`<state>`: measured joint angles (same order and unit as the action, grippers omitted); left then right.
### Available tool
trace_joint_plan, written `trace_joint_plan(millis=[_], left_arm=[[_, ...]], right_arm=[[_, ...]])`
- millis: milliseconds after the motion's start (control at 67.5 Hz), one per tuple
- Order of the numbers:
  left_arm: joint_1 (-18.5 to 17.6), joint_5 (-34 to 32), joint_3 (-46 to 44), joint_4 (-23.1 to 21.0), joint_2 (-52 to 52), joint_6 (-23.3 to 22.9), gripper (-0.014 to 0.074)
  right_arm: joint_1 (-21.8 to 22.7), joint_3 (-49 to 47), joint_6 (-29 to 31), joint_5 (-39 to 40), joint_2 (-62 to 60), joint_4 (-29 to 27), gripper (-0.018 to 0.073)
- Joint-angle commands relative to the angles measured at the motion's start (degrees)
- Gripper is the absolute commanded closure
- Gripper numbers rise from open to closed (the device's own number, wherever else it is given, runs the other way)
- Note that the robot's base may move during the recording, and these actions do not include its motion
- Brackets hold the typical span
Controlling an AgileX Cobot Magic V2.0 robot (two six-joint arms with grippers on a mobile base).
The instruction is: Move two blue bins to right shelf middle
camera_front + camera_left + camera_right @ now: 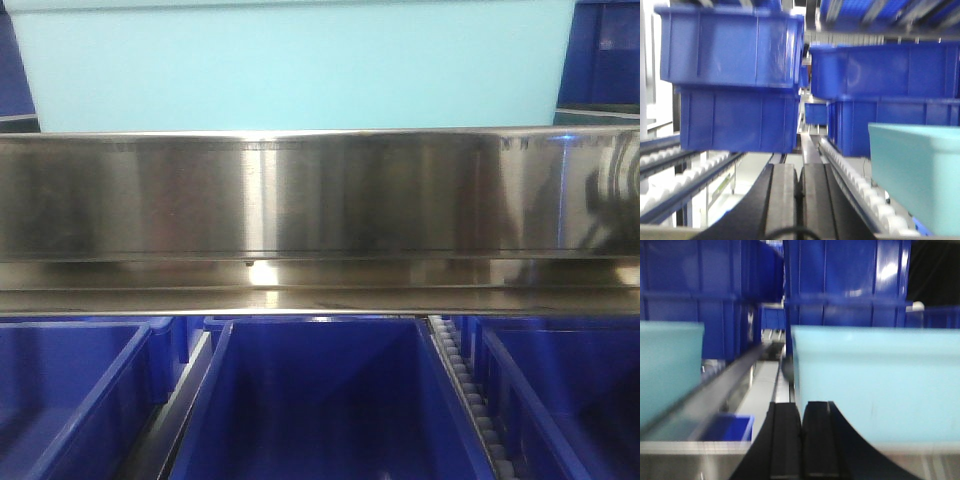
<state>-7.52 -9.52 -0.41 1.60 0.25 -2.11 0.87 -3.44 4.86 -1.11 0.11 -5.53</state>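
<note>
1. Two pincers fill the nearest part of the wrist views. The left gripper (799,172) and the right gripper (801,407) each show dark pads pressed together along a thin seam, with nothing held.
2. Judging from that, the step in hand is the approach, and no bin is grasped yet. The next move calls for spreading the jaws and lining one arm up with a bin wall or rim before closing.
3. Just beyond the left gripper, a roller track (860,187) runs away to the right of it. A teal bin (920,175) stands on the track close by.
4. Close ahead of the right gripper, a second teal bin (875,390) blocks most of the view. A third teal bin (665,370) sits on the left.
5. Farther along, well apart from the left gripper, the task's things appear. A left stack of blue bins (735,80) stands up and to the left of the pads, and a right stack of blue bins (890,100) stands behind the teal one.
6. More blue bins (845,280) stand behind the teal bins in the right wrist view.
7. The front view shows a steel shelf rail (320,200), with open blue bins (320,400) below it.
</note>
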Motion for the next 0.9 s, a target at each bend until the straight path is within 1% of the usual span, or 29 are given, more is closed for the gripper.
trace_joint_plan(millis=[0, 59, 104, 148, 207, 267, 341, 385, 415, 474, 533, 578, 607, 696, 830, 889], left_arm=[[-0.2, 0.1, -3.1, -0.2, -0.3, 0.0, 0.0707], [-0.2, 3.4, -6.5, -0.2, -0.3, 0.0, 0.0705], [-0.2, 7.3, -9.9, -0.2, 0.4, 0.0, 0.0684], [-0.2, 10.7, -13.3, -0.2, 1.8, 0.0, 0.0639], [-0.2, 14.5, -16.9, -0.2, 4.5, 0.0, 0.0567], [-0.2, 16.3, -20.3, -0.2, 7.7, 0.0, 0.0465], [-0.2, 16.5, -23.5, -0.2, 11.6, 0.0, 0.0328], [-0.4, 16.2, -25.1, -0.4, 14.4, 0.0, 0.0246], [-0.8, 16.1, -26.1, -0.5, 16.4, 0.0, 0.0193], [-1.6, 16.7, -28.0, -1.6, 20.0, 0.0, 0.0115], [-3.5, 17.3, -30.7, -1.6, 23.1, 0.0, 0.0036], [-4.9, 18.3, -32.6, -1.6, 25.7, 0.0, 0.0003], [-5.9, 19.2, -34.0, -1.6, 27.2, 0.0, -0.0009], [-9.8, 22.0, -39.9, -1.6, 32.6, 0.0, -0.0005], [-15.6, 29.3, -50.5, -1.6, 41.7, 0.0, -0.0005], [-17.8, 34.8, -56.0, -1.6, 46.5, 0.0, -0.0005]], right_arm=[[0.0, -5.0, -0.3, 0.2, -0.1, 0.3, 0.0721], [0.0, -9.7, -0.3, -3.9, -0.1, 0.3, 0.0721], [0.0, -12.9, -0.3, -7.6, -0.1, 0.3, 0.0721], [0.0, -16.4, -0.3, -11.5, 1.4, 0.3, 0.0708], [0.0, -19.7, -0.3, -13.9, 3.4, 0.3, 0.0646], [0.0, -22.7, -0.3, -13.7, 6.3, 0.3, 0.0509], [0.0, -24.7, -0.3, -12.5, 9.3, 0.3, 0.0322], [0.0, -25.7, -0.3, -11.7, 11.5, 0.3, 0.0167], [0.0, -26.1, -0.3, -11.1, 13.1, 0.3, 0.0083], [0.0, -26.3, -0.3, -10.0, 15.9, 0.3, -0.0021], [0.0, -26.3, -0.3, -8.6, 18.4, 0.3, -0.001], [0.0, -27.0, -0.3, -8.1, 21.0, 0.2, -0.001], [0.0, -27.6, -0.3, -8.1, 22.3, 0.0, -0.001], [-1.3, -31.1, -0.3, -8.8, 26.8, -0.9, -0.001], [-7.3, -40.0, -0.2, -13.9, 34.3, -0.9, -0.001], [-10.7, -44.6, -0.2, -17.1, 38.8, -0.9, -0.001]])
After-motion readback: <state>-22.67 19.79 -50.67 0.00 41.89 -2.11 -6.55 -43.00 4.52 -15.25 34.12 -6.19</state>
